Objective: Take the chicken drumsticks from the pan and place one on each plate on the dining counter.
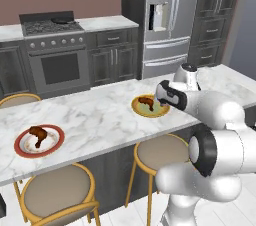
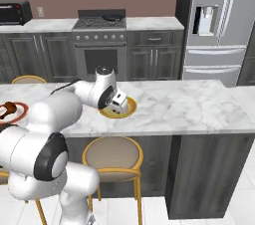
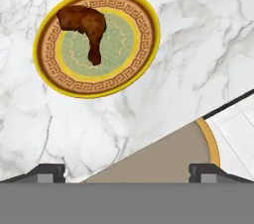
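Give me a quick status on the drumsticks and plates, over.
Claw open, empty, above the dining counter. One drumstick on the yellow plate, other drumstick on the red plate. Nothing in the way.

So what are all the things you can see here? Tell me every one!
drumsticks: two, reddish-brown, one on the red-rimmed plate, one on the yellow plate
red-rimmed plate: one, left on the dining counter
yellow plate: one, golden rim, middle of the counter
dining counter: one, white marble with grey veins
stools: tan seats, yellow frames, beside the counter
stove: one, dark, back wall
pan: one, black, on the stove
fridge: one, silver, right of the stove
pincer: one, open, above the counter near the yellow plate
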Controlling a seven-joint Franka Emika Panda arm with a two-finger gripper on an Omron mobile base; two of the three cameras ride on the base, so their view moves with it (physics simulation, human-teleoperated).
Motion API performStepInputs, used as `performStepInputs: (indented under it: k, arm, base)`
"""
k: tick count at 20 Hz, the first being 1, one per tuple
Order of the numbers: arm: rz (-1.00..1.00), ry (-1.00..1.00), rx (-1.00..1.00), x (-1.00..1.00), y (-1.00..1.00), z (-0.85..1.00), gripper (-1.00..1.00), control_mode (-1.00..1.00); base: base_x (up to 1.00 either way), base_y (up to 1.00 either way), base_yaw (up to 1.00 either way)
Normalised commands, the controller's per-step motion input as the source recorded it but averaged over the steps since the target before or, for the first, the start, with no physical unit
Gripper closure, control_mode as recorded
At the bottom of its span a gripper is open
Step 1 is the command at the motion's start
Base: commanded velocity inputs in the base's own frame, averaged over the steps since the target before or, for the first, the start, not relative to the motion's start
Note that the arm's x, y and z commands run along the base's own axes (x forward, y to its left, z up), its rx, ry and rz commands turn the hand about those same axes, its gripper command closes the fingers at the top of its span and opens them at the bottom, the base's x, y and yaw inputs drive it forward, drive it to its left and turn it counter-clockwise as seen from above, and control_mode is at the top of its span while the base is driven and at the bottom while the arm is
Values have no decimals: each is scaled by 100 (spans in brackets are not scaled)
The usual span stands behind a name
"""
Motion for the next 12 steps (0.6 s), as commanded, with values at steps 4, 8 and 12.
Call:
performStepInputs:
  k: [4, 8, 12]
  arm:
    - [0, -8, 0, -100, -9, 11, -100, -100]
    - [3, 2, 0, -99, 0, 38, -100, -100]
    - [6, 7, -3, -99, 0, 39, -100, -100]
  base:
    - [0, 0, 0]
    - [0, 0, 0]
    - [0, 0, 0]
